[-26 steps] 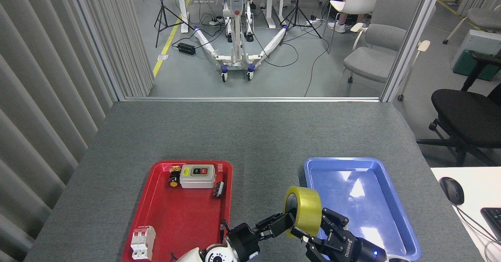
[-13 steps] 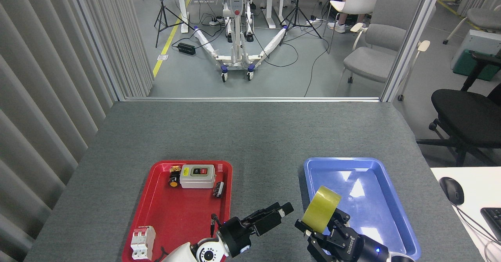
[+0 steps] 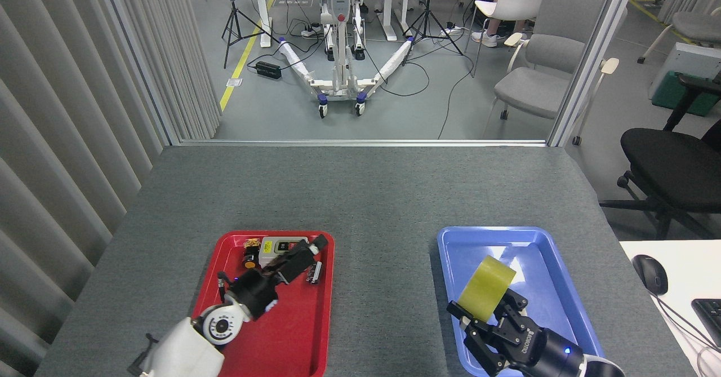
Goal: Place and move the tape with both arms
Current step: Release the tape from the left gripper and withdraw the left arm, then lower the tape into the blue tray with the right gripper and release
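Tape [image 3: 485, 288], a wide yellowish translucent roll, sits pinched in the right gripper [image 3: 489, 315] and hangs over the blue tray [image 3: 569, 309], above the tray's half toward seven o'clock; whether its lower edge touches the tray floor cannot be told from the head view. The black prongs close on the roll from below and from the sides, so the claw is pressed onto the tape rather than spread. The roll stands tilted, its broad wound face turned toward ten o'clock. The left gripper [image 3: 307, 251] reaches over the red tray [image 3: 304, 337] toward one o'clock, above the grey switch box [image 3: 276, 245], and it carries nothing visible; how far its prongs are parted cannot be told. As a judgement, the roll is light and stiff: the wound layers and core resist squeezing, so a firm pinch should not deform it. The glossy outer film probably slides against hard prongs, and a round roll set down on edge may wheel away. The surest hold seems to be across the width, one prong inside the core hole and one on the outer wall, or flat face to flat face.
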You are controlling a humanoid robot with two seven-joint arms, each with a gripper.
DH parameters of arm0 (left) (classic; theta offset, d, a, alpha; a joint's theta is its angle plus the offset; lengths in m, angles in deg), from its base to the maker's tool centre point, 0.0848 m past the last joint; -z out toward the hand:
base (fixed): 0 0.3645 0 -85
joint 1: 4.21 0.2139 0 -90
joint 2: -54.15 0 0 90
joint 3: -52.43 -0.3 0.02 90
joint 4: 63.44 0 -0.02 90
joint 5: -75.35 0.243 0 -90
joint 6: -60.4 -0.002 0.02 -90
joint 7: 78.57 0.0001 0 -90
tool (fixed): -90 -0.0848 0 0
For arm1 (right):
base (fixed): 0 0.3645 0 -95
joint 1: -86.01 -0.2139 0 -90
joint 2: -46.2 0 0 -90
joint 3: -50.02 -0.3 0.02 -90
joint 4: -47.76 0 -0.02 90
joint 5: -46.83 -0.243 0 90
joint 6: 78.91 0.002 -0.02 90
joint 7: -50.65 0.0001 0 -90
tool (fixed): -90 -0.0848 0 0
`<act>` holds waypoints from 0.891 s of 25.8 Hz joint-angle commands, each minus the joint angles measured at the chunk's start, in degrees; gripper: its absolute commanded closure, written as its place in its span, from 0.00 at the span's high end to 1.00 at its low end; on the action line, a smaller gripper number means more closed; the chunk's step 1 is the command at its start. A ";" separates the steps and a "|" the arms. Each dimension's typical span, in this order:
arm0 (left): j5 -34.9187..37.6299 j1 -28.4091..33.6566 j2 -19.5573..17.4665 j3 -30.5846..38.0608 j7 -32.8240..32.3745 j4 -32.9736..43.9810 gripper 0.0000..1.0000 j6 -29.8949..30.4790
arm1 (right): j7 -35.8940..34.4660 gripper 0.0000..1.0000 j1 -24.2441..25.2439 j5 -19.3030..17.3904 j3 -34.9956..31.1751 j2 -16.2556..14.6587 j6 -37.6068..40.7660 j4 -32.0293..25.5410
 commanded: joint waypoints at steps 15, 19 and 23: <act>16.57 16.54 -5.53 23.03 0.54 17.57 1.00 -14.83 | 23.92 0.08 -4.72 -1.84 0.42 -4.20 -28.49 7.77; 17.19 17.51 -5.70 23.03 0.19 17.66 1.00 -18.26 | 30.43 0.09 -12.37 -10.81 8.33 -5.16 -33.50 12.25; 16.66 17.51 -8.16 22.86 -0.08 17.92 1.00 -19.05 | 31.74 0.22 -17.64 -15.90 15.71 -5.60 -39.83 15.33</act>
